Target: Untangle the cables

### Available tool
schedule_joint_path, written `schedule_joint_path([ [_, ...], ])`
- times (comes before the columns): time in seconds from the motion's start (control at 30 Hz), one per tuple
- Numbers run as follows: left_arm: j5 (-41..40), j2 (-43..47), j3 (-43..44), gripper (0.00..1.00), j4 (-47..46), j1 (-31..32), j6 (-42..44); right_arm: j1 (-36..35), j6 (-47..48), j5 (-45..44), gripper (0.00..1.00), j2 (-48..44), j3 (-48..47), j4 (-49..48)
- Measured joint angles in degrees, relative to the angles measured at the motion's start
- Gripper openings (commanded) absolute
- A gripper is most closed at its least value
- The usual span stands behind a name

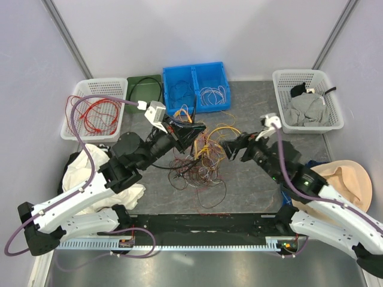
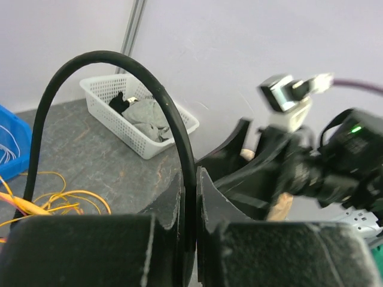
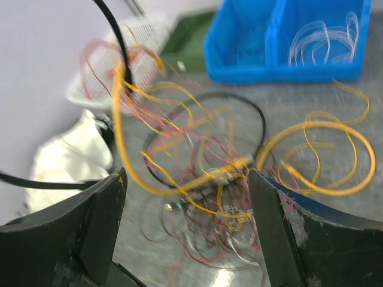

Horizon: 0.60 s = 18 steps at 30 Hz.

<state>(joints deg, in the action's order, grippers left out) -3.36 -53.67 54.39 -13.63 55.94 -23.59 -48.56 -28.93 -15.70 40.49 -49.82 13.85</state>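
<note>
The left end effector (image 2: pixel 188 179), nearest of all and on the near left of the blue bin (image 1: pixel 194 78), is clamped shut on the black cable (image 2: pixel 108 57), which arches up out of the pinch in a stiff loop. Lower than it, on the near right of the bin, the right end effector (image 3: pixel 185 194) stands wide apart and grips nothing, pointing into the tangle.

Between the two, on the desk (image 1: pixel 251 185) just in front of the bin, lie the cables (image 1: pixel 200 161), a knotted heap. The yellow-orange loops (image 3: pixel 317 125) spill toward the bin's right half, and the thin red and brown wires (image 1: pixel 206 191) trail back toward the arms.

The step in hand looks like drawing the black cable clear of the heap, with most of the task left to do. It is best done with a slow pull up and away from the bin's front. A fast pull is likely to cinch the knot or drag the whole heap along.

The right end effector can help by pinning the heap down. It could also close on a yellow-orange loop close to where it crosses the black cable and hold against the pull. The right wrist view is blurred, so which strand crosses which cannot be told. A firm pinch matters, since thin wire slips from the pads.
</note>
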Motion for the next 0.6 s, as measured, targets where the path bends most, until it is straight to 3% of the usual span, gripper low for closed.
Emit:
schedule_joint_path([
  [0.17,0.1,-1.6,1.3,0.02,4.3,0.0,-1.2,0.0,2.1,1.1,0.92,5.4,5.4,-4.0],
  [0.5,1.1,-1.9,1.3,0.02,7.3,0.0,-2.2,0.0,3.8,2.6,0.93,12.7,5.6,-17.4],
  [0.6,2.0,-1.9,1.3,0.02,7.6,0.0,-2.5,0.0,4.3,3.5,0.89,17.5,5.5,-19.8],
])
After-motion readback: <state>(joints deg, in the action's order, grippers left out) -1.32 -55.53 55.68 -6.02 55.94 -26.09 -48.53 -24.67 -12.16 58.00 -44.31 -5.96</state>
